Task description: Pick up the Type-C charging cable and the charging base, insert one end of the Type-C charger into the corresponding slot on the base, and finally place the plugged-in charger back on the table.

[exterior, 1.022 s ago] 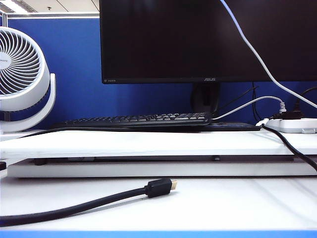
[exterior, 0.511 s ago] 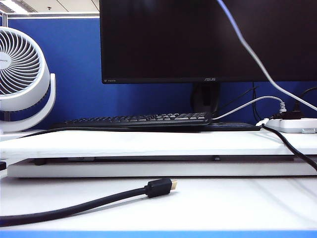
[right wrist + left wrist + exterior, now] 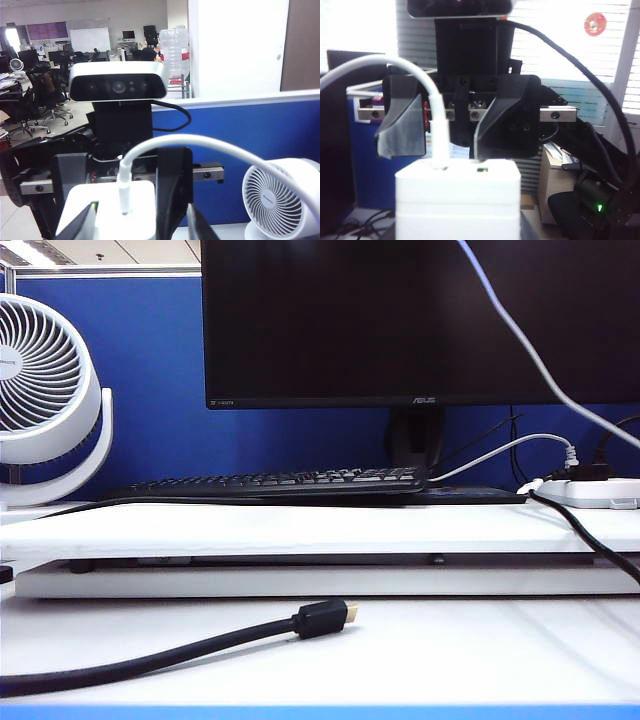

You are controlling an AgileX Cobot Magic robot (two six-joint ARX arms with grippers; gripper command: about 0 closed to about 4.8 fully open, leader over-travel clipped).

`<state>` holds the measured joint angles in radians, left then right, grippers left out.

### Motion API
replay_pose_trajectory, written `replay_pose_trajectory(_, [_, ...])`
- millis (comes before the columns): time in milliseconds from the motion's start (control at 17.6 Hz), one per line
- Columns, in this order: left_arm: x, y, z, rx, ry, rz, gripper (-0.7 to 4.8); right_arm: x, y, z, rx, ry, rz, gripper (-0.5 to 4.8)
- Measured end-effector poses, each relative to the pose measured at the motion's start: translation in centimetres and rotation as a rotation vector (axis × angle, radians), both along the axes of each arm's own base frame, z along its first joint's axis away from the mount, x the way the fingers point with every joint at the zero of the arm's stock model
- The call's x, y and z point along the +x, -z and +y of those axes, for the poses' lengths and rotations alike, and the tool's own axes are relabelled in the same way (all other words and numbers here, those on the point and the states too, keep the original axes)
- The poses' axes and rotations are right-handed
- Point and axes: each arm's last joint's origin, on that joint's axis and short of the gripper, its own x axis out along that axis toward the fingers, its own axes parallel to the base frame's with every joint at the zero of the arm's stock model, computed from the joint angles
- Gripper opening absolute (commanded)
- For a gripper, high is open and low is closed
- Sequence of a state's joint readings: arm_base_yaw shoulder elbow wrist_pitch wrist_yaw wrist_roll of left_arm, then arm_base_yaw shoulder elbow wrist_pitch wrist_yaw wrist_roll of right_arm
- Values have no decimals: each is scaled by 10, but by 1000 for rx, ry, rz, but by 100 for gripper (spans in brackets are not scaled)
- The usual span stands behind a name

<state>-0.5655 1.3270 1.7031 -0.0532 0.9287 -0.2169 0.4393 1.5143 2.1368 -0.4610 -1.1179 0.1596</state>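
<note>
The white charging base fills the near part of the left wrist view and hides my left gripper's own jaws. In the right wrist view my left gripper has a dark finger on each side of the base, shut on it. The thin white Type-C charging cable arcs down, and its plug stands in the base's face. My right gripper faces the base with its fingers spread either side of the plug, open. In the exterior view only the cable shows above the table; both grippers are out of view there.
A thick black cable with a gold-tipped plug lies on the table's front. Behind it are a raised white shelf, a black keyboard and a monitor. A white fan stands at left, a power strip at right.
In the exterior view the hanging white cable has swayed slightly to the right across the monitor. Nothing else there has moved.
</note>
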Motion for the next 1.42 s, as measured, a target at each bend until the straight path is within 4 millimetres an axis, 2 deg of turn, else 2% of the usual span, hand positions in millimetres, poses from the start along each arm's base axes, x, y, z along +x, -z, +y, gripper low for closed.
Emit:
replay_pose_trajectory(227, [-2, -3, 1, -15, -6, -21, -6, -7, -3, -3, 7, 1, -10, 237])
replay_pose_trajectory(341, [-2, -2, 1, 1, 20, -15, -6, -6, -3, -3, 10, 18, 20, 209])
replay_pose_trajectory(1249, [-2, 5, 1, 61, 18, -10, -6, -3, -4, 1, 28, 0, 74, 198])
replay_pose_trajectory(1306, [-2, 5, 1, 61, 18, -9, -6, -4, -5, 1, 32, -2, 74, 175])
replay_pose_trajectory(1362, [-2, 5, 1, 61, 17, -10, -6, -4, -5, 1, 32, -2, 77, 124])
replay_pose_trajectory(1419, [-2, 5, 1, 61, 17, -10, -6, -4, -5, 1, 32, -2, 79, 125])
